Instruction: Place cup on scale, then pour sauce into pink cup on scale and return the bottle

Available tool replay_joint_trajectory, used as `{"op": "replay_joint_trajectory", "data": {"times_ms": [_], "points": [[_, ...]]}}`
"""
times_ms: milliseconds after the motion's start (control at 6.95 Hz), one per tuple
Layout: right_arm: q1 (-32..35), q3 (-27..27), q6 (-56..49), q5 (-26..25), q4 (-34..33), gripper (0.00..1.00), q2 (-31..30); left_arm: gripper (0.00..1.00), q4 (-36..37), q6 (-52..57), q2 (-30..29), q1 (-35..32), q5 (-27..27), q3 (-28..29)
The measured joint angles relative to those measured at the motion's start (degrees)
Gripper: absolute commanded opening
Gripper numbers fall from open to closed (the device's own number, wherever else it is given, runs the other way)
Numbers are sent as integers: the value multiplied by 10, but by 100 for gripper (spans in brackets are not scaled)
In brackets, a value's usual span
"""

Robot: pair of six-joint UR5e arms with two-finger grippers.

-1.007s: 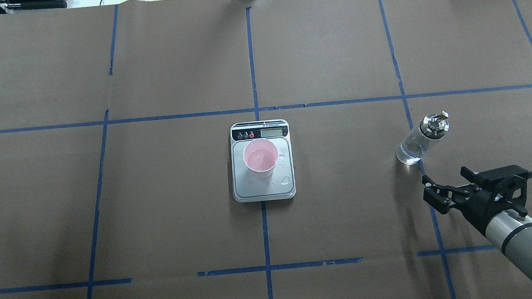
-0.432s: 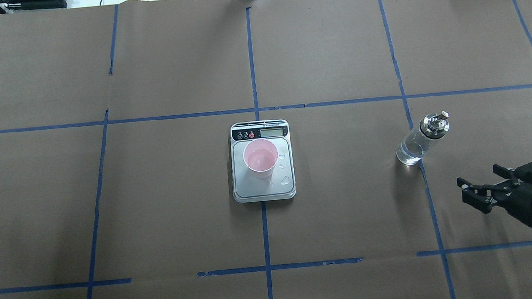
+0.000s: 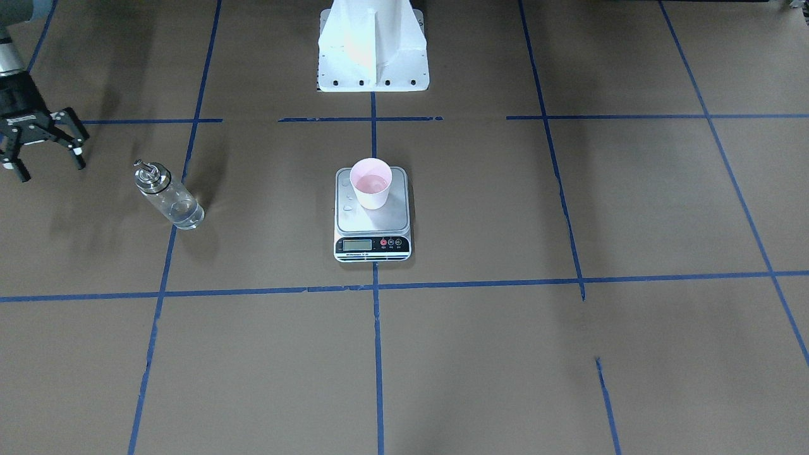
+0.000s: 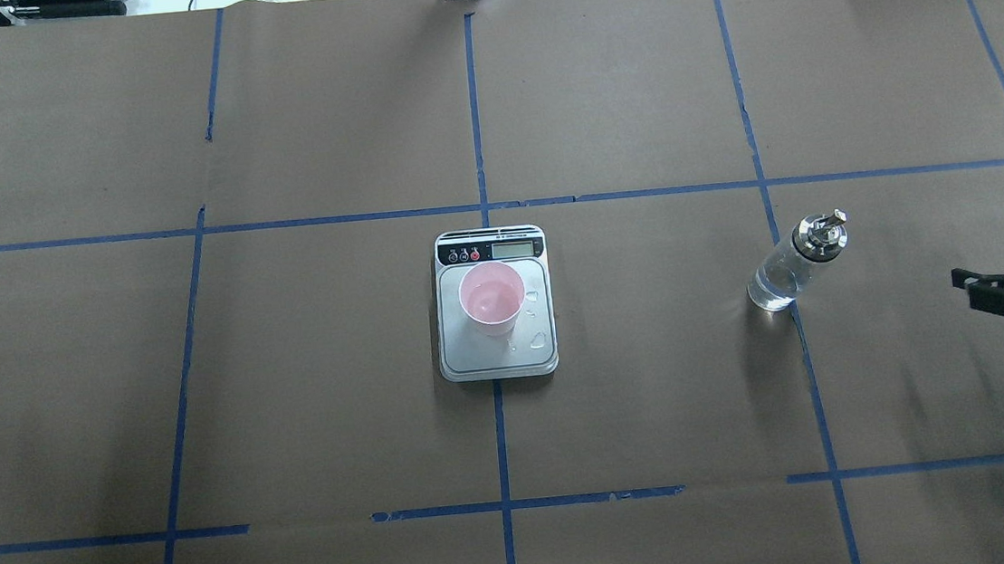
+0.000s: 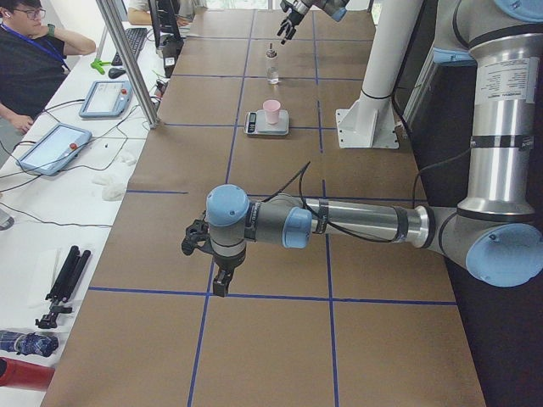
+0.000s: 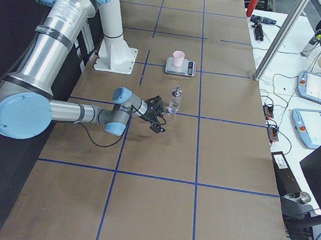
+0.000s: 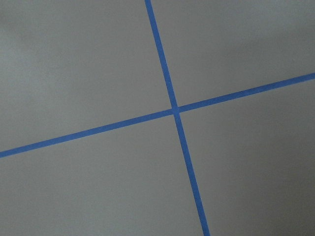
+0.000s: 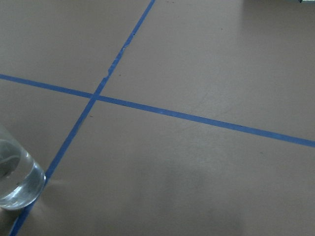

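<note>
The pale pink cup (image 4: 492,298) stands upright on the scale (image 4: 499,359) at the table's middle, with clear liquid in it; both also show in the front view, the cup (image 3: 371,183) on the scale (image 3: 373,221). A few clear droplets (image 4: 539,340) lie on the platform. The glass bottle (image 4: 796,263) with its metal spout stands upright and free on the table to the right, and in the front view (image 3: 167,194). My right gripper (image 4: 964,289) is open and empty, well to the right of the bottle. My left gripper (image 5: 216,267) hangs over bare table far to the left; it is open.
The white robot base (image 3: 373,44) stands at my side of the table. Blue tape lines cross the brown paper. An operator (image 5: 38,51) and tablets (image 6: 315,88) are beyond the far edge. The bottle's base (image 8: 17,182) sits in the right wrist view's lower left corner.
My right gripper has moved right and away from the bottle, toward the table's right edge, staying open. Bottle, cup and scale have not moved.
</note>
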Motion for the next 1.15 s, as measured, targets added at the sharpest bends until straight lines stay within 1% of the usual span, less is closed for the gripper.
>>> {"op": "replay_joint_trajectory", "data": {"times_ms": [144, 288, 432, 576, 719, 863, 1007, 1151], "points": [[132, 2, -69, 138, -33, 100, 10, 100, 0, 0, 0, 0, 0, 0], [255, 6, -150, 261, -95, 100, 29, 100, 0, 0, 0, 0, 0, -1], [339, 15, -217, 344, -170, 100, 47, 100, 1, 0, 1, 0, 0, -3], [378, 27, -277, 380, -257, 100, 62, 100, 3, 0, 1, 0, 0, -6], [393, 32, -353, 390, -363, 100, 87, 100, 5, 0, 1, 0, 0, -8], [404, 30, -425, 379, -499, 100, 131, 100, 6, 0, 1, 0, 0, -8], [416, 16, -477, 354, -667, 100, 193, 100, 6, 0, 1, 0, 0, -8], [422, -9, -504, 338, -775, 100, 230, 100, 6, 0, 1, 0, 0, -8]]}}
